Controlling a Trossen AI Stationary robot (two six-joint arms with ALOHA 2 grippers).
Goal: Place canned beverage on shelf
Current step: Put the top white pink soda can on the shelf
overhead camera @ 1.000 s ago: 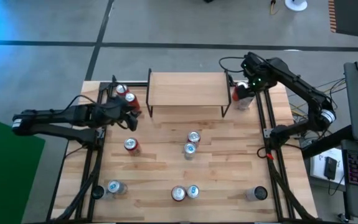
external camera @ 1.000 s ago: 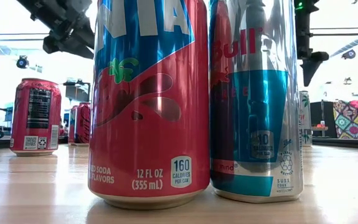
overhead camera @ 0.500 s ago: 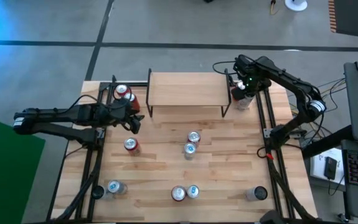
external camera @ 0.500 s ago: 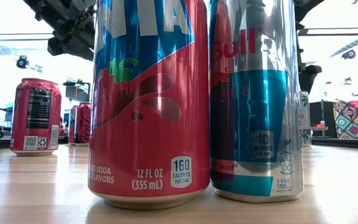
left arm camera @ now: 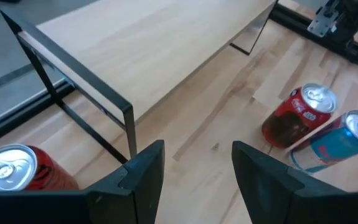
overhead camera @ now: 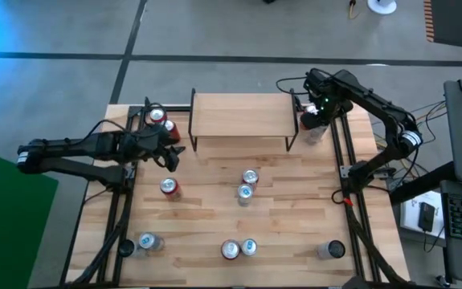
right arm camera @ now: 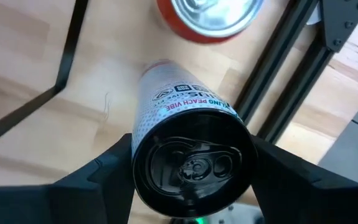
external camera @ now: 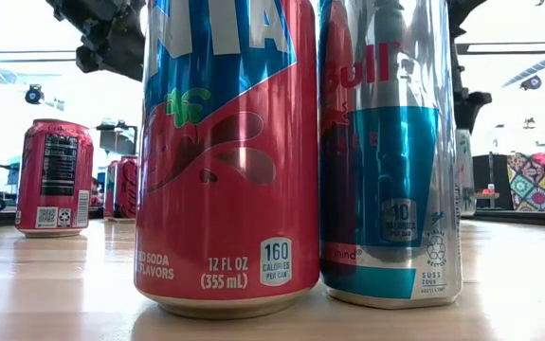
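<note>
1. High view: the shelf (overhead camera: pixel 241 117) sits at the far middle of the slatted table (overhead camera: pixel 295 233), top bare; the right gripper (overhead camera: pixel 314 112) is down at the shelf's right end, over a white can (overhead camera: pixel 312 131) that stands on the table just beside the shelf leg; the left gripper (overhead camera: pixel 167 149) hangs near the shelf's left end, close to two red cans (overhead camera: pixel 160 119); another red can (overhead camera: pixel 169 188) stands nearer the front, two silver-topped cans (overhead camera: pixel 247 185) are mid-table, and a red-and-blue pair (overhead camera: pixel 238 249) sits at the front edge.

2. Low view: that front pair fills the shot, a red soda can (external camera: pixel 225 152) touching a silver-blue can (external camera: pixel 390 152); a red can (external camera: pixel 56 178) stands farther back; dark arm parts show up top, but I can't tell finger state from here.

3. Left wrist view: the left fingers (left arm camera: pixel 142 174) are parted at a middling gap with nothing between them; the shelf (left arm camera: pixel 141 50) is ahead, a red can (left arm camera: pixel 10 168) sits beside one leg, and a red can (left arm camera: pixel 300 115) plus a blue one (left arm camera: pixel 343 140) lie beyond.

4. Right wrist view: the white can (right arm camera: pixel 188 146) with a dark lid stands upright right between the right fingers (right arm camera: pixel 113 165); they flank both sides, close in, though I can't tell if they actually press it; a red can (right arm camera: pixel 213 15) stands just past it, and a shelf leg (right arm camera: pixel 66 50) is alongside.
</note>
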